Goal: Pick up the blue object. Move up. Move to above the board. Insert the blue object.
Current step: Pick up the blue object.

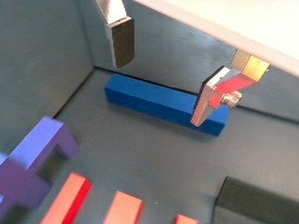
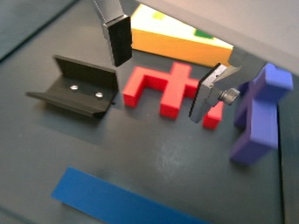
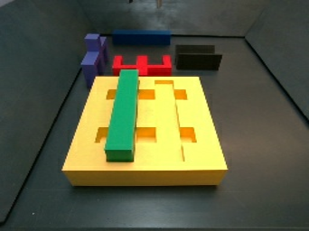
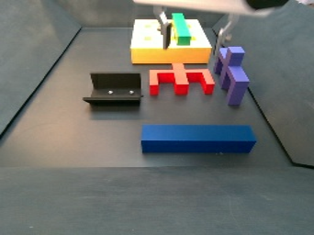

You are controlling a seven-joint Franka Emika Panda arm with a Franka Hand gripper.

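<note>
Claw [image 1: 163,77] hangs above the worktop [image 4: 73,128], jaws spread wide, nothing between the fingers [image 1: 121,42]. In a side view only a blurred bit of the claw [image 4: 190,35] shows at the top edge.

Blue object [image 4: 197,139] lies flat on the worktop, alone at the near end in that side view, well apart from the board [image 4: 153,48]. In a wrist view the blue object [image 1: 166,103] sits below the open fingers, one finger in front of its end.

Clutter between the bar and board: red comb-shaped piece [image 4: 181,80] in the middle, fixture [image 4: 114,89] just beside it, purple stepped block [image 4: 233,71] on the opposite side near the wall. Green bar [image 3: 125,110] is seated lengthwise in a groove of the board [image 3: 193,153]. Board's other groove and small rectangular holes are open.
</note>
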